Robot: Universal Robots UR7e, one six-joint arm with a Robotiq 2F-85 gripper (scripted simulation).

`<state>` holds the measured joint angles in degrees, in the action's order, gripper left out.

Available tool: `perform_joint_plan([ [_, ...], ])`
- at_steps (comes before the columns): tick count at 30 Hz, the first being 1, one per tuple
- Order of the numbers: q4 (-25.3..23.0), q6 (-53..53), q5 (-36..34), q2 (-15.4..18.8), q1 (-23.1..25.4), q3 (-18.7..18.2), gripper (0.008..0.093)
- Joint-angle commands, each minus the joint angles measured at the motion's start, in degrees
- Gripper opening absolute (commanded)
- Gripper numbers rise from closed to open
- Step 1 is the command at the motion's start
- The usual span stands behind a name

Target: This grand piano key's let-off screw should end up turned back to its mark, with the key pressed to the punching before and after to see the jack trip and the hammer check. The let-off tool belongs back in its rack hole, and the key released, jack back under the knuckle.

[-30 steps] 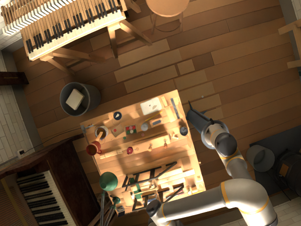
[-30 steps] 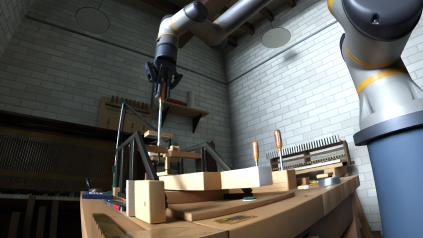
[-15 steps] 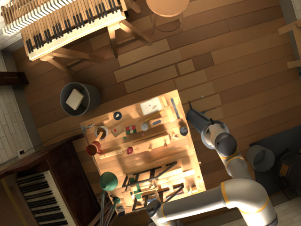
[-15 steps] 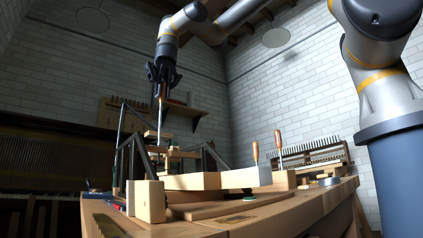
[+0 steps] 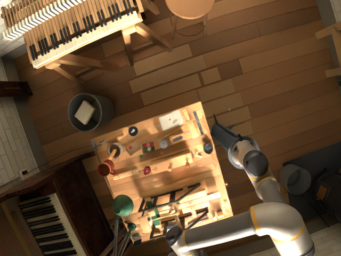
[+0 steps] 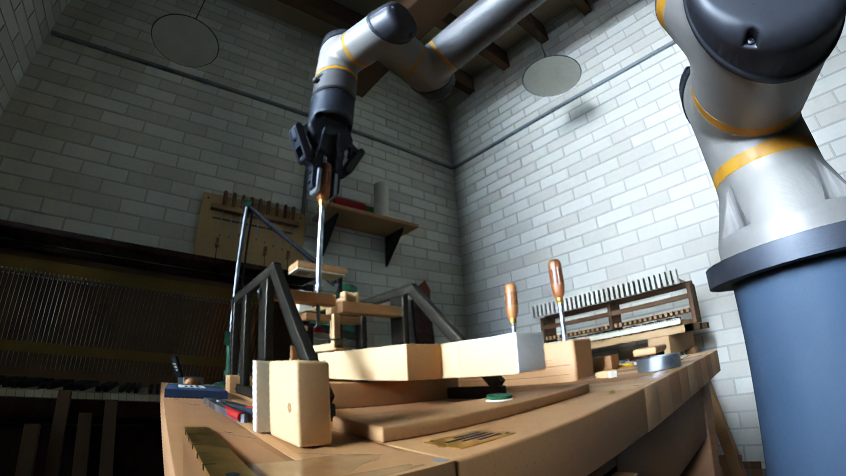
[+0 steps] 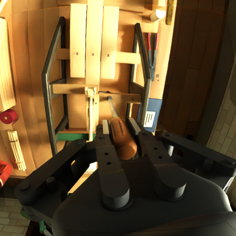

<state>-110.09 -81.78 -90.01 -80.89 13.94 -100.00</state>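
Note:
The let-off tool, with a brown wooden handle and a long steel shaft, hangs straight down with its tip in the wooden action model at the bench's far end. The model sits in a dark metal frame, and three pale keys run out from it. A wooden rack block on the bench carries two other brown-handled tools. My gripper stands high above the model, closed on the tool's handle.
Behind the bench an upright piano stands against the brick wall. A green lamp rises beside the model. Red-handled pliers and a blue card lie to the frame's right. Cups, tins and small parts cover the bench's other end.

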Motion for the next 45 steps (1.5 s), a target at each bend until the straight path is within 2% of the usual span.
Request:
perform_joint_plan([
  [1, 0.2, 0.0, 0.0, 0.4, 0.0, -0.3, 0.0080],
  [27, 0.6, 0.0, 0.0, 0.2, 0.0, 0.0, 0.0080],
  [45, 3.7, 0.0, 0.0, -0.7, 0.0, 2.2, 0.0080],
])
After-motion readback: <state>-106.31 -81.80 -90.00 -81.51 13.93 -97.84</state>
